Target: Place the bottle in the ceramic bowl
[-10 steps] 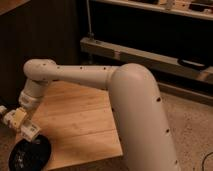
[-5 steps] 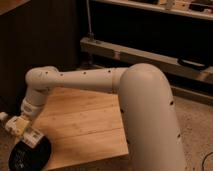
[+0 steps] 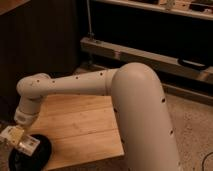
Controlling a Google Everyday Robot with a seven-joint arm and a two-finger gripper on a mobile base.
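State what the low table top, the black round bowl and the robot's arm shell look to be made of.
Pale slatted table top: wood, perhaps bamboo, matte, with visible plank seams. Shallow round black bowl: glossy, likely glazed ceramic, with a faint sheen on its rim. White arm shell: smooth moulded plastic, it seems. The gripper sits shut above the bowl at lower left.

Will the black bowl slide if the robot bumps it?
Maybe. The ceramic bowl looks glossy and shallow on the smooth wooden table, so it could slide rather than tip. The gripper, over the bowl, is shut on the bottle.
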